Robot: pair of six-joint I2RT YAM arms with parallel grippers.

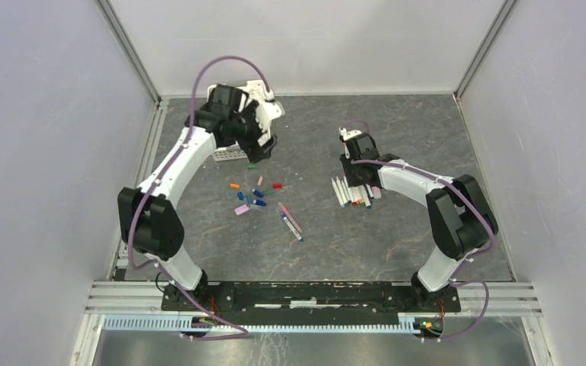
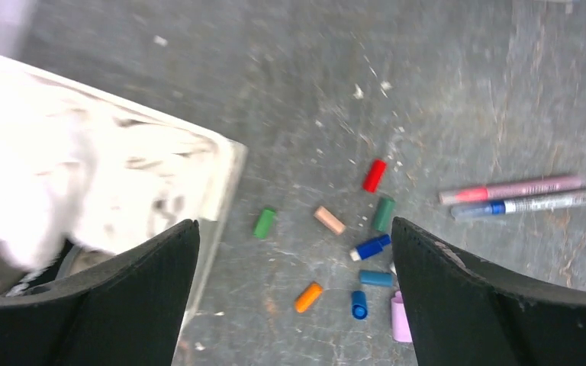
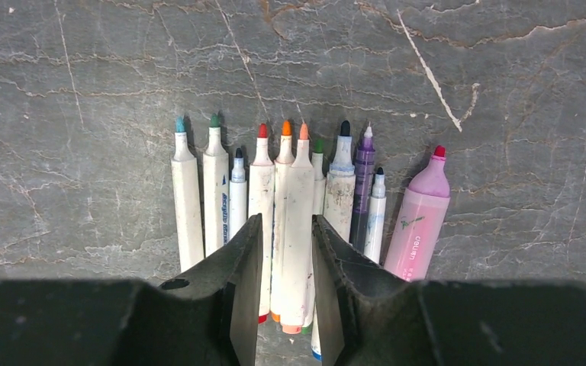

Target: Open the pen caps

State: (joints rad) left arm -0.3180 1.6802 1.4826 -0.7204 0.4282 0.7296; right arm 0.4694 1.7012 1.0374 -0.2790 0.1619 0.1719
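Several small pen caps lie loose on the grey table (image 1: 427, 137) left of centre (image 1: 253, 194). The left wrist view shows a red cap (image 2: 374, 174), a green one (image 2: 264, 223), a peach one (image 2: 329, 219), an orange one (image 2: 308, 296) and several blue or teal ones (image 2: 376, 278). My left gripper (image 1: 263, 149) (image 2: 294, 223) is wide open and empty, held above these caps beside the basket. My right gripper (image 1: 357, 177) (image 3: 287, 219) is narrowly open, low over a row of uncapped white pens (image 3: 297, 206) (image 1: 353, 191). It holds nothing that I can see.
A white slotted basket (image 1: 229, 154) (image 2: 227, 171) with white cloth (image 2: 46, 168) stands at the back left under my left wrist. Two capped pens, pink (image 2: 511, 188) and blue (image 2: 538, 201), lie right of the caps (image 1: 290, 221). A fat pink marker (image 3: 421, 217) ends the row.
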